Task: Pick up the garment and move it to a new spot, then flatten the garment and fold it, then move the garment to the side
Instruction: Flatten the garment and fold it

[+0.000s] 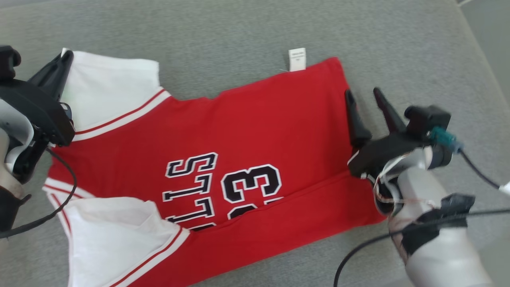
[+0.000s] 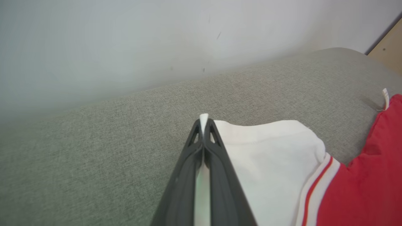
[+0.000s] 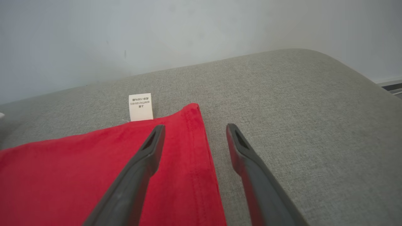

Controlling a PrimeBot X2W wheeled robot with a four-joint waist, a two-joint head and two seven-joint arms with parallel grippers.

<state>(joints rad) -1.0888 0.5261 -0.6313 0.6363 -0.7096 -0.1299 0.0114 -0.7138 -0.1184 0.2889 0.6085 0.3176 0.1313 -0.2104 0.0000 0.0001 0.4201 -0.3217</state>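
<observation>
Head view: a red shirt [image 1: 255, 131] lies spread sideways on a grey cushion [image 1: 239, 28], sleeves toward the view's left and hem toward its right; black letters and numerals outlined in white cross the chest, their lower part covered by a strip of red cloth folded up over them; a white tag [image 1: 297, 59] juts from the far edge near the hem corner and stands up off the cushion; one white sleeve [image 1: 111, 87] lies at the far left, and a second white sleeve [image 1: 115, 235] lies rumpled at the near left; the left gripper [image 1: 65, 57] sits at the outer corner of the far sleeve; the right gripper [image 1: 362, 92] is at the hem, its pale forearm trailing dark cables [image 1: 474, 175].

Left wrist view: the left gripper [image 2: 204, 121] has its jaws pressed together on the edge of the white sleeve [image 2: 270, 157], a sliver of white cloth showing at the fingertips; a pale wall [image 2: 125, 40] rises behind the cushion.

Right wrist view: the right gripper [image 3: 195, 127] has its jaws spread wide and holds nothing; one finger is over the red cloth, the other over bare cushion, with the hem edge running between them; whether either finger touches the surface cannot be told; the tag [image 3: 140, 106] lies just beyond the fingertips.
</observation>
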